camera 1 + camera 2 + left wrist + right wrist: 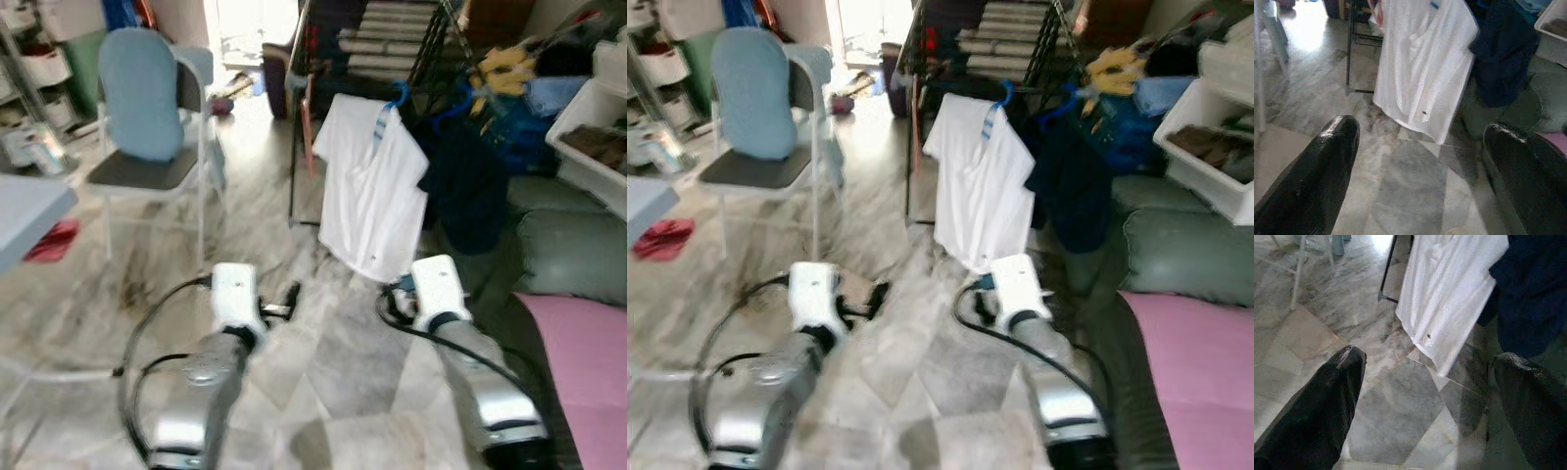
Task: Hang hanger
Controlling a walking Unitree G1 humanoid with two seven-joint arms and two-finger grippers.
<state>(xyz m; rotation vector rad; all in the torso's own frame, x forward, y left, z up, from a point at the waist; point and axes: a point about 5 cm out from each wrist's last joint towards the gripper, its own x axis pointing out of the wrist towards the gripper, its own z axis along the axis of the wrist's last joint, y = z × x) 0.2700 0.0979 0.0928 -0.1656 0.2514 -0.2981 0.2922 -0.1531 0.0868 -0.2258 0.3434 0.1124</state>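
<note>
— On the black drying rack [323,59] across the marble floor [323,352], that was where the blue hanger [396,96] sat, its hook over a rail and a white shirt [367,186] draped from it. A dark navy garment [468,186] hung just beside it, touching the shirt's edge.

— So the hanging looked done already?

— To my eye, yes. Nothing was in either claw. The left gripper [1420,166] had its two black fingers [1312,176] spread wide with only bare tile between them, and the right gripper [1430,406] was the same, fingers [1317,406] well apart and empty.

— Where were the arms?

— Both held low in front of the body, well short of the rack, pointing toward the shirt's hem.

— What would have come next, then?

— If another hanger needed placing, I'd guess it had to fetch one first; I saw none lying loose. Otherwise it could simply back off, minding the folding chair [147,166] with the blue cushion [142,93] off to its left and the green cushion [573,259] on its right.
</note>
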